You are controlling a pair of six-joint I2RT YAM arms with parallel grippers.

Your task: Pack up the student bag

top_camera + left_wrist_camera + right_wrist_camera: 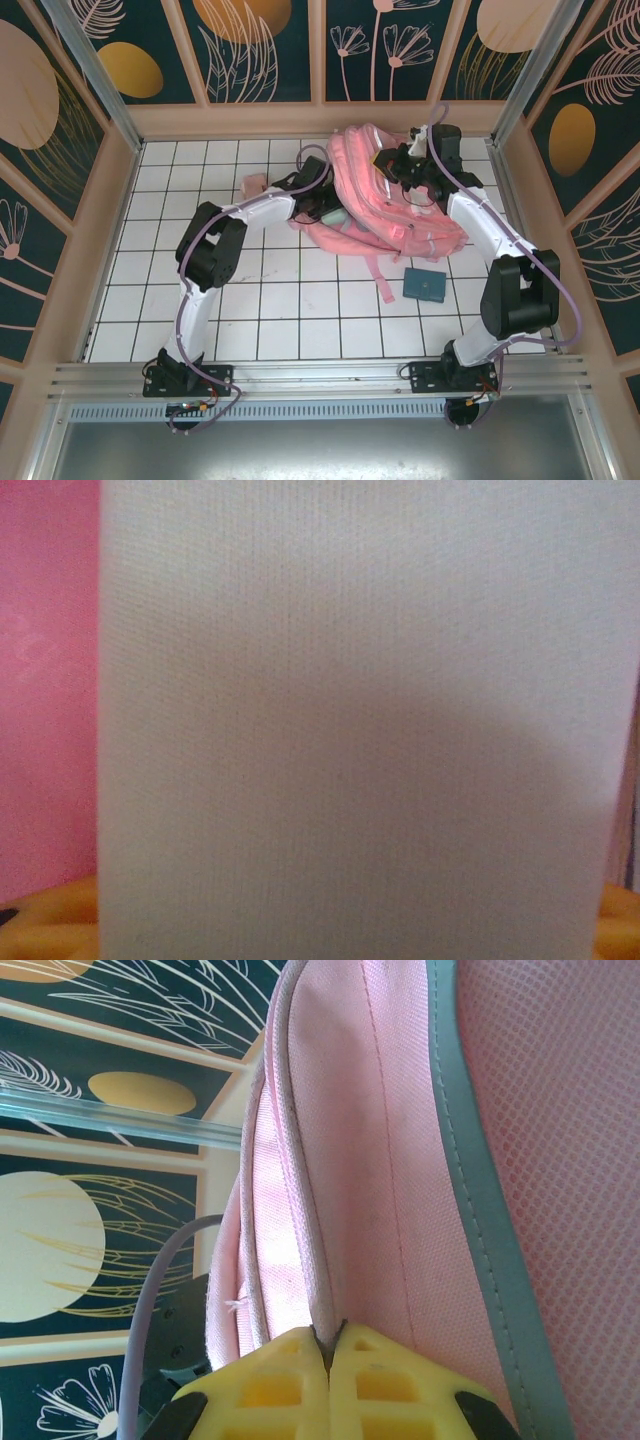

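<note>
The student bag (385, 195) lies slumped on the white tiled table (200, 300) in the upper centre-right of the top view, with both arms reaching into it. The right gripper (330, 1338) is pinched closed on a seam edge of the pink fabric, apparently lifting the mouth of the bag. The left gripper (322, 205) comes in from the left at the opening. Its wrist view looks onto a pale woven panel (350, 730) with pink at the left edge and its orange fingers (45, 920) low in the corners, so I cannot tell whether it grips anything. This looks like the loading step, with the bag held open. A teal flat case (425, 285) lies on the tiles below the bag, and a small pink item (252, 183) to its left. Next, the left arm likely needs to clear the opening and fetch one, while the right holds its pinch.
</note>
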